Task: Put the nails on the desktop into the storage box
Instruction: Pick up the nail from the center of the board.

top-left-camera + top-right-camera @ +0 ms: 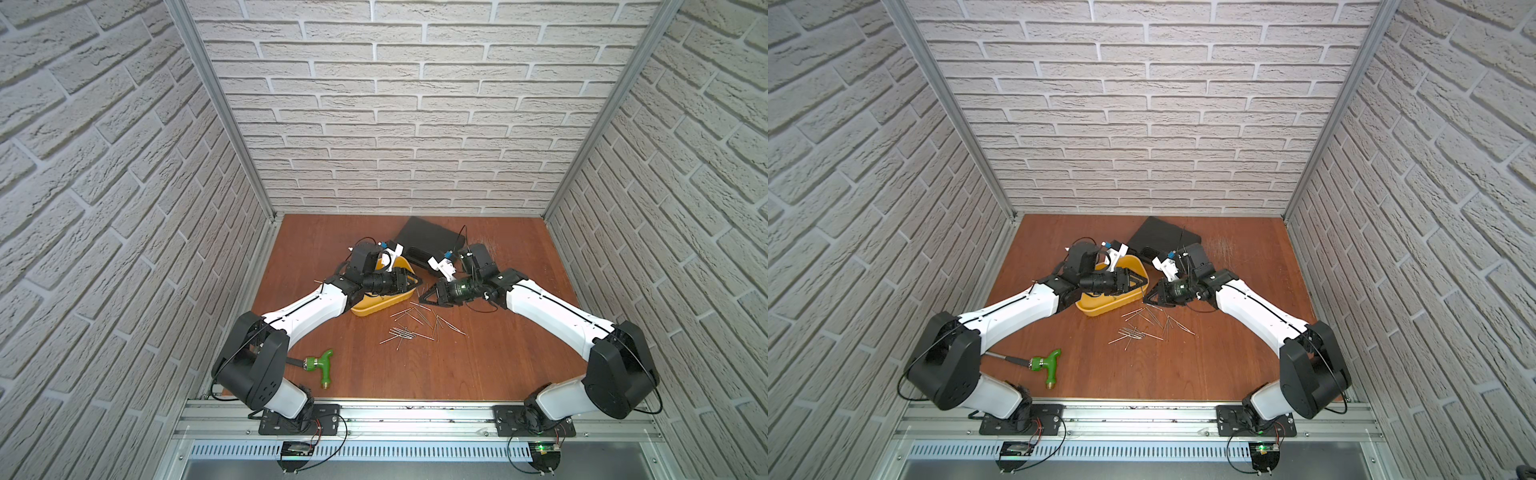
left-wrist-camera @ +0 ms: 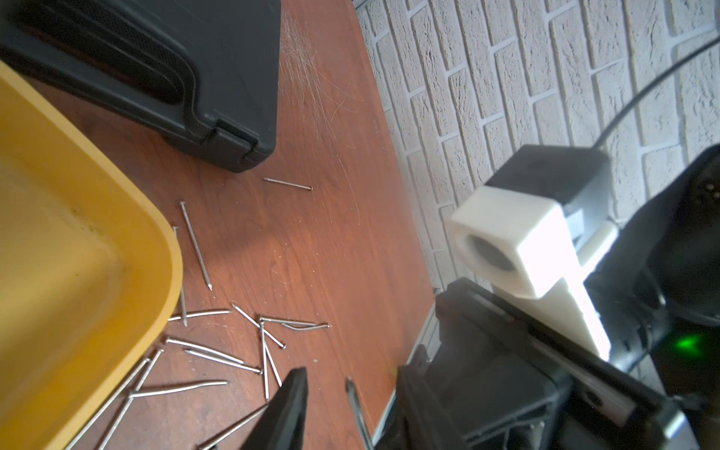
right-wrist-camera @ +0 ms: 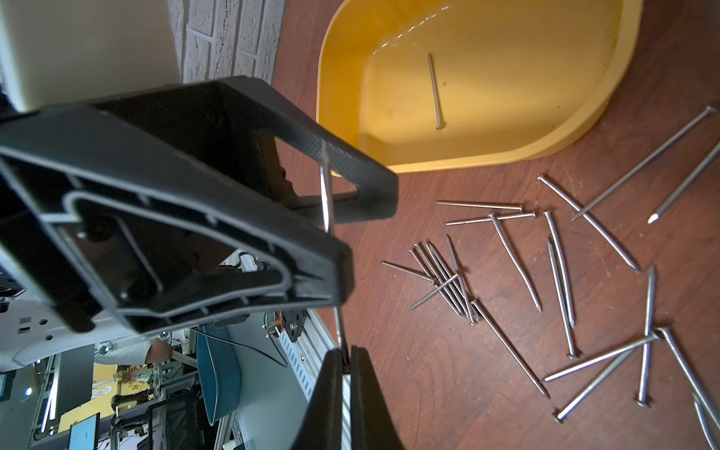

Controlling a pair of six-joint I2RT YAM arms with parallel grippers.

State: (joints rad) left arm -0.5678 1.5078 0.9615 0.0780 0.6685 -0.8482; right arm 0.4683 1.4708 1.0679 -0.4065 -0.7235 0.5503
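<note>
Beside the shallow yellow plastic tub (image 3: 467,161), one thin silvery metal nail (image 3: 326,195) is pinched between pressed-together right fingers (image 3: 327,397) and straddled by half-spread left fingers (image 3: 350,171); a handover seems intended, left closure needed

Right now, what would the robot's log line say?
right gripper: shut on nail | left gripper: open, near it | box: one nail | desktop: many nails

1. Bare silvery-grey metal, smooth with a dull sheen, for the nails (image 3: 444,280).
2. Reddish-brown wood grain, satin, scuffed with pale scratches, for the desktop (image 1: 478,365).
3. Smooth yellow plastic, slightly glossy, faintly speckled, for the storage box (image 3: 343,97).
4. Moulded black plastic, matt, for the case (image 2: 233,58).
5. Rough, matt, whitish brick relief on the walls (image 1: 415,124).
6. Shiny green plastic on the tool handle (image 1: 326,368).
</note>
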